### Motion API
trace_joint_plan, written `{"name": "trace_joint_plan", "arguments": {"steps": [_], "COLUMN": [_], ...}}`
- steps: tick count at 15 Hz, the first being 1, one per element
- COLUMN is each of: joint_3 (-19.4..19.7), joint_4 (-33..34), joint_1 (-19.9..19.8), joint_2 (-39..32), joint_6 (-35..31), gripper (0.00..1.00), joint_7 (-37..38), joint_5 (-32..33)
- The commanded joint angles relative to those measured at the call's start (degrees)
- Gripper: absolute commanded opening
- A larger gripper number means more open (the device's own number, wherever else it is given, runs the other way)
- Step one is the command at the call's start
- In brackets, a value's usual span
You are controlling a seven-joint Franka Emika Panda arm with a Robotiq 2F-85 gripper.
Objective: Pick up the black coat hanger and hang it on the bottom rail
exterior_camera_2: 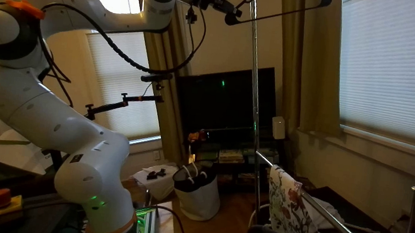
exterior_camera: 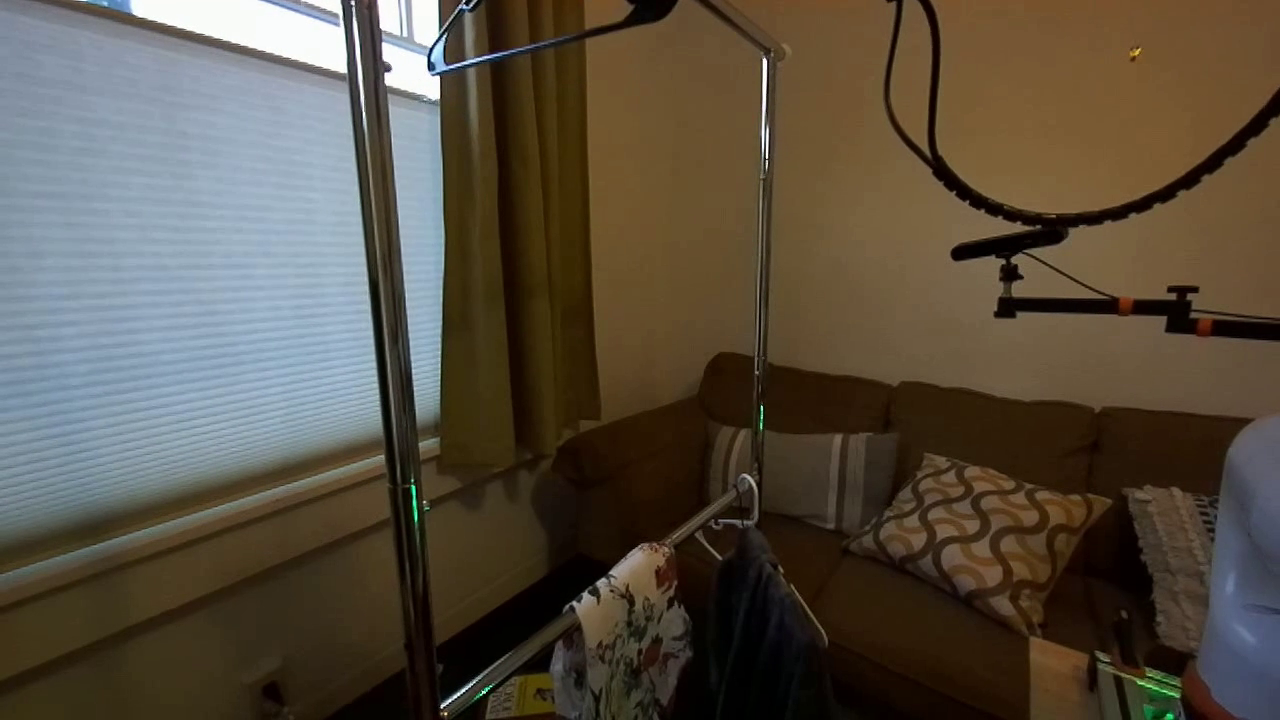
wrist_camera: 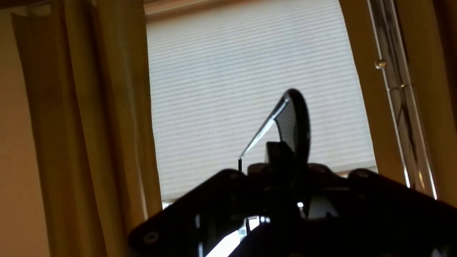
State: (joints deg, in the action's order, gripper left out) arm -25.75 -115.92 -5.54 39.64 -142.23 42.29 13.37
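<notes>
tan walls [exterior_camera_2: 218,52] frame a dim living room, its pleated window shades [exterior_camera_2: 111,75] glowing pale. at the left of an exterior view sits a red emergency-stop button [exterior_camera_2: 1,196] on a yellow box [exterior_camera_2: 8,209], then the white franka arm [exterior_camera_2: 53,119], arching up and over to the right. next come a camera [exterior_camera_2: 155,77] on a jointed boom [exterior_camera_2: 144,98], an olive curtain [exterior_camera_2: 172,136], and a rope-handled cream hamper [exterior_camera_2: 198,202] on the wood floor [exterior_camera_2: 230,211]. up top, the gripper [exterior_camera_2: 237,15] is closed on one end of the black coat hanger [wrist_camera: 302,123] – the wrist view has it standing up out of that grip. the hanger is near the top of the chrome garment rack [exterior_camera_2: 255,98], well above the bottom rail [exterior_camera_2: 335,222]; its hook is out of frame in both exterior views, so i can't tell whether it touches the rack. behind the rack are a black television [exterior_camera_2: 224,99] and, just beside it, a small white box [exterior_camera_2: 278,128]. over the bottom rail drapes a floral cloth [exterior_camera_2: 285,202]; nearby, a dark garment [exterior_camera: 755,630] hangs from a white hanger [exterior_camera: 755,498] hooked there. a brown sofa [exterior_camera: 850,620] with a grey striped pillow [exterior_camera: 800,475] and a wave-patterned pillow [exterior_camera: 985,530] fills the right of an exterior view.
</notes>
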Motion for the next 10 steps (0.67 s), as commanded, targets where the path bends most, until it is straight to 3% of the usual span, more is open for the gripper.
{"name": "trace_joint_plan", "arguments": {"steps": [1, 3, 8, 9, 10], "joint_3": [-3.11, -3.89, -8.99, -7.01, -7.78], "joint_4": [-2.19, -3.89, -7.11, -4.81, -5.15], "joint_1": [-4.63, -4.06, -10.36, -7.32, -8.36], "joint_2": [5.14, 6.8, 13.32, 8.82, 9.83], "joint_6": [-0.4, 3.45, 9.9, 7.65, 8.15], "gripper": [0.02, 0.02, 0.02, 0.06, 0.06], "joint_7": [4.58, 5.41, 17.81, 13.43, 14.91], "joint_5": [2.95, 1.62, 5.28, 4.35, 4.77]}}
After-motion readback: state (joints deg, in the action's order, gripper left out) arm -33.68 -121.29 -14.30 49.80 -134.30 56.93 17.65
